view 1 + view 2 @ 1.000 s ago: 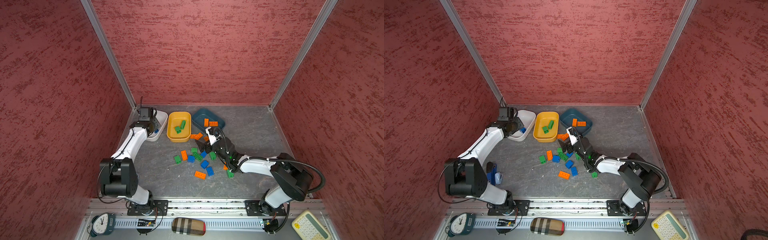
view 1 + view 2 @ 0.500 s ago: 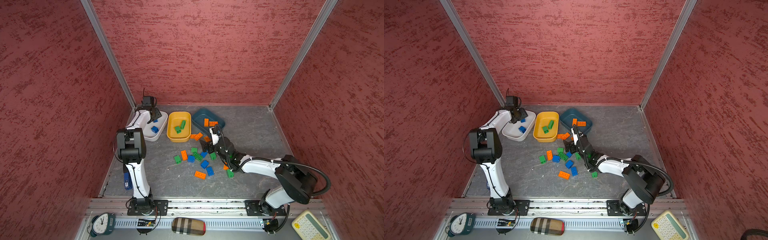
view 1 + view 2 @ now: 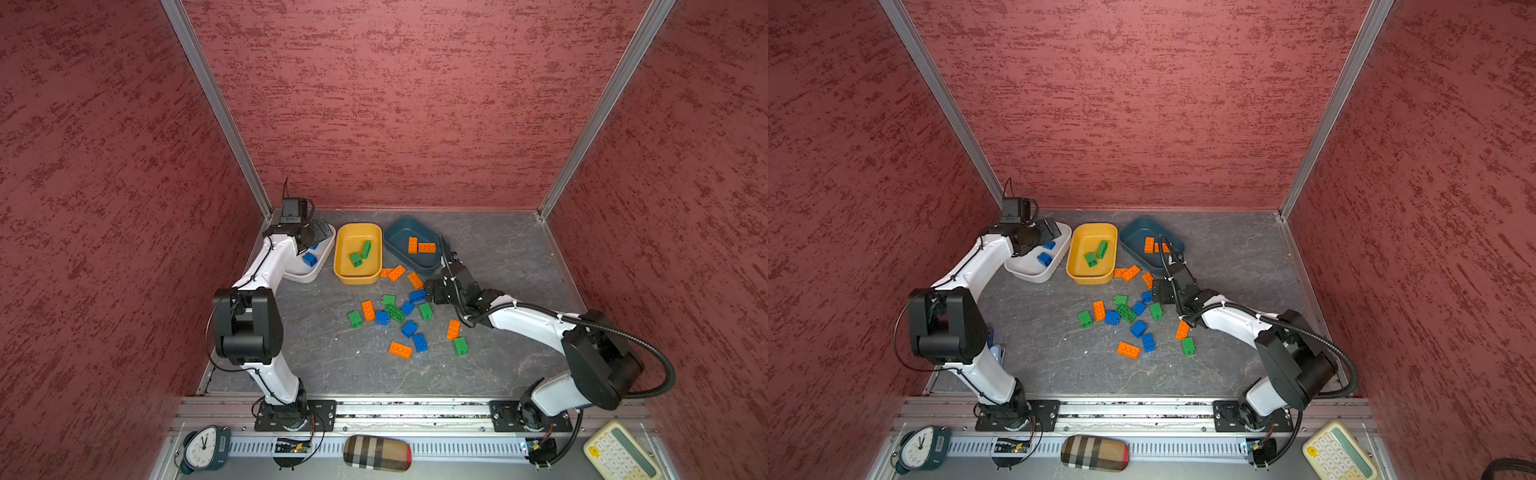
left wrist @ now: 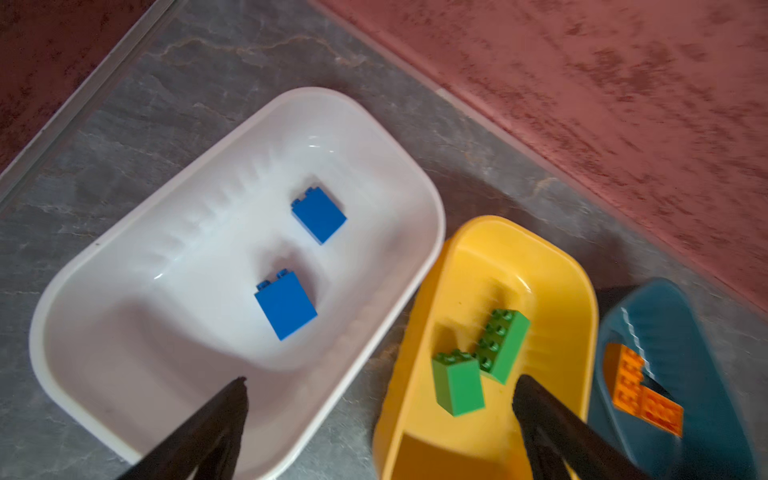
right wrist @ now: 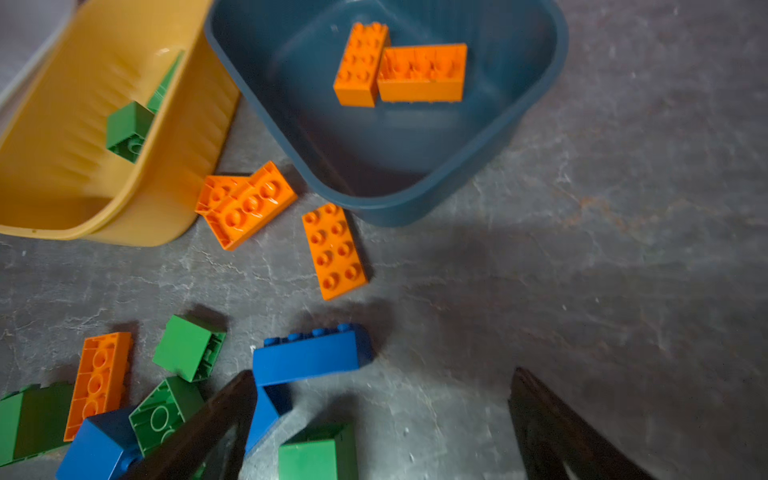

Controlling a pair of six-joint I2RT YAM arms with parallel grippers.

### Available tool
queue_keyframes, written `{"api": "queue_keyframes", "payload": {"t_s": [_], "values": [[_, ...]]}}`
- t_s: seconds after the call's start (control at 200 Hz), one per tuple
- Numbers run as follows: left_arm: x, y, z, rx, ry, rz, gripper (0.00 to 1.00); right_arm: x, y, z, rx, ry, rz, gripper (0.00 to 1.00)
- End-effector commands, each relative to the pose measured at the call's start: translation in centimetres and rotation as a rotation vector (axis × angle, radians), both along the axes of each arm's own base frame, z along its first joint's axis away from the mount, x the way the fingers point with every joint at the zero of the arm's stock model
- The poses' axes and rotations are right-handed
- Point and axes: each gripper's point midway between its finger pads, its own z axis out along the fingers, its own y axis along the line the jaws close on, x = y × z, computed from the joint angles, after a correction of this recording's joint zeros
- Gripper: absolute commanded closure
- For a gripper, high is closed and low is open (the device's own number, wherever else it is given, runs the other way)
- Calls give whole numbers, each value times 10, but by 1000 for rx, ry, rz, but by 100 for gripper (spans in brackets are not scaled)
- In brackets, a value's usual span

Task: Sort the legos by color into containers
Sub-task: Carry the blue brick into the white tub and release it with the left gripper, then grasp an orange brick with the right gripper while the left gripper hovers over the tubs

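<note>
My left gripper hangs open and empty over the near rims of the white tub and the yellow tub. Two blue bricks lie in the white tub, two green bricks in the yellow one. The teal tub holds two orange bricks. Loose legos in blue, green and orange are scattered on the floor before the tubs. My right gripper is open low over the pile's right edge. A long blue brick lies near its left finger, with bare floor toward the right one.
Red walls close in the back and both sides. The white tub sits in the back left corner under my left gripper. Beyond the front rail lie a clock, a plaid case and a calculator.
My left gripper has opened over the white tub, where a second blue brick now lies, and its elbow has risen. The right gripper has moved right, lowered and turned at the pile's edge.
</note>
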Motion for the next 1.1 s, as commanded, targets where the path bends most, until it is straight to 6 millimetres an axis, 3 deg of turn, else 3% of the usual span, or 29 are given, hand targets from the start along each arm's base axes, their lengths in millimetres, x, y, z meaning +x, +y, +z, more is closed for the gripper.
{"api": "queue_keyframes", "payload": {"t_s": [0.0,0.1,0.255,0.356,0.516,0.646,0.811,1.092], "values": [[-11,-17,27,-4,-102,-37,1,-45,-50,-25,-76,206,-154,10],[-26,-16,37,-9,-145,-8,0,-81,-61,-34,-77,342,-170,16],[-41,-17,44,-62,-210,32,1,-109,-48,-47,-40,505,-125,19],[-49,-21,41,-67,-216,22,1,-108,-47,-50,-45,522,-143,19],[-61,-16,31,-47,-180,40,1,-100,-27,-63,-68,569,-112,22],[-68,-13,26,-31,-164,51,0,-99,-29,-71,-144,574,-158,38],[-74,-9,21,-23,-160,64,1,-103,-33,-76,-234,572,-159,51],[-85,-1,27,-4,-172,105,1,-106,-31,-89,-303,526,-95,61]]}}
